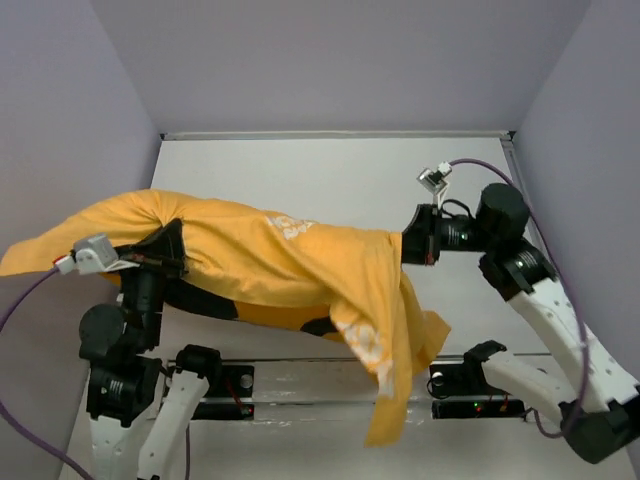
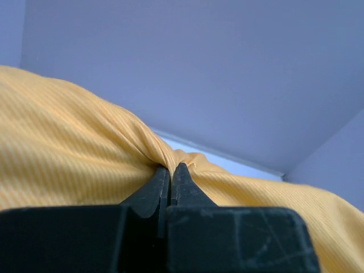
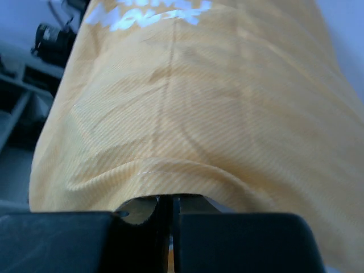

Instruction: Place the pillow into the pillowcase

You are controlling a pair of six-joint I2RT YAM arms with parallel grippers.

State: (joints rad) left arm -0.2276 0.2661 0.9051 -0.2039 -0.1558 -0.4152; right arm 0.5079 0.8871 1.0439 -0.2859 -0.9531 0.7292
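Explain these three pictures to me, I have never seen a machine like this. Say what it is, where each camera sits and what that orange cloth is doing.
This is a robot with two arms bolted at the near edge of a white table. The wide picture looks down from above and behind the arms. The other two come from a small camera on each wrist, so the black fingers at the bottom are that arm's own. The left gripper and the right gripper are both shut, each pinching one end of the orange pillowcase. It hangs stretched between them, with one flap drooping toward the bases. No white pillow shows in any picture.
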